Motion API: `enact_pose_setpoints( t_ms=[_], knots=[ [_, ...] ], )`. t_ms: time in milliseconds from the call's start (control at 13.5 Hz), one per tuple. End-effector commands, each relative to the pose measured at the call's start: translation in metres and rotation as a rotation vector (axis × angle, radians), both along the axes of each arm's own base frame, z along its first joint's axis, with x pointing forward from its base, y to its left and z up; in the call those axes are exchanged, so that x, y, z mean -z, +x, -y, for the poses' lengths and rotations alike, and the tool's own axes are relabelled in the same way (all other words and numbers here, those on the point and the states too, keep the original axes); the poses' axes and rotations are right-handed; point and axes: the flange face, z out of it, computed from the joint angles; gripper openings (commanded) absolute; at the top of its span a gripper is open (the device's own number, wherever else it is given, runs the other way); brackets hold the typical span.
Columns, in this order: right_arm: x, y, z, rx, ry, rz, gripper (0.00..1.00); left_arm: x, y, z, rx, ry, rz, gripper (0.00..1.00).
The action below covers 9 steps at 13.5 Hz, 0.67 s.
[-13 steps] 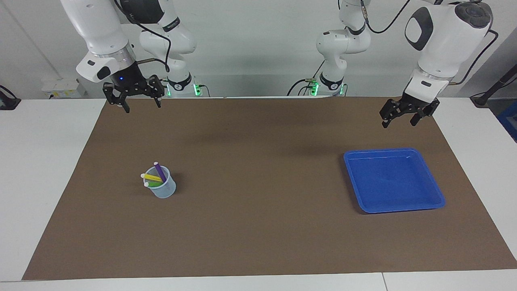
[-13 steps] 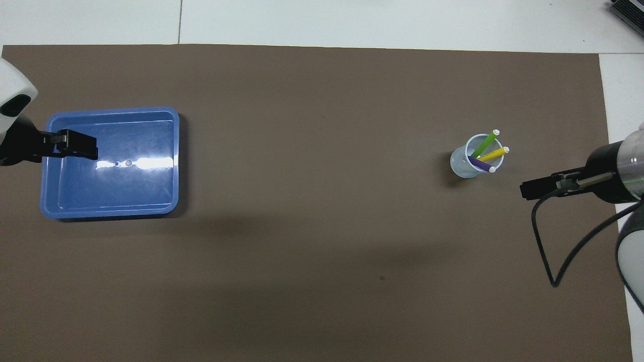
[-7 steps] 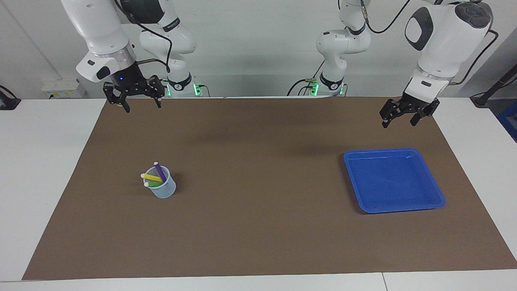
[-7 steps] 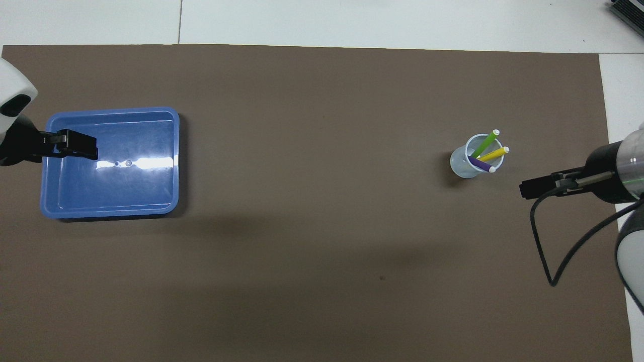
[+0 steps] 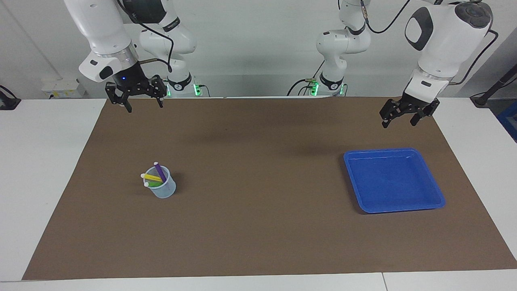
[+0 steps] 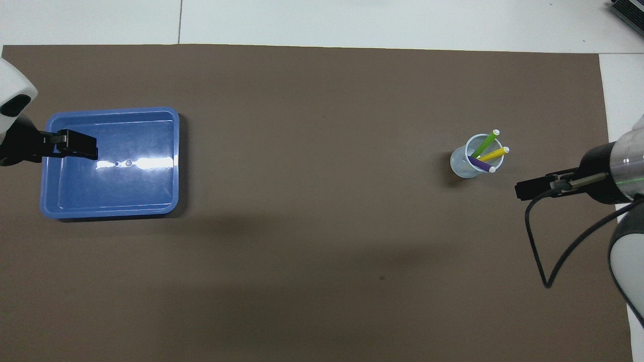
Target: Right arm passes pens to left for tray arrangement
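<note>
Pens [image 5: 155, 176] stand in a cup [image 5: 163, 188]; both end effectors, right [image 5: 139, 102] and left [image 5: 400, 117], hang released.

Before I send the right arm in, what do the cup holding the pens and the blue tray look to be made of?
The cup looks like thin translucent plastic: the pens show faintly through its bluish wall. The tray looks like glossy moulded plastic, hard by the look of it: uniform bright blue, rounded corners, and a strong glare on its floor in the overhead view. Neither can be confirmed by sight alone.
</note>
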Motion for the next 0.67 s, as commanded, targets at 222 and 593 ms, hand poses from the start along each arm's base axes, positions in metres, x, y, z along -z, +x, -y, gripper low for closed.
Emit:
enact_pose_setpoints(
  t_ms=[222,593],
  knots=[
    [-0.0030,-0.0036,0.0057,0.027,-0.014,0.016,1.00,-0.0061,-0.0057,-0.0015,-0.011,0.017,-0.002,1.00],
    [-0.0044,-0.0047,0.0041,0.021,-0.014,0.017,1.00,-0.0061,-0.0057,-0.0015,-0.011,0.017,-0.002,1.00]
  ],
)
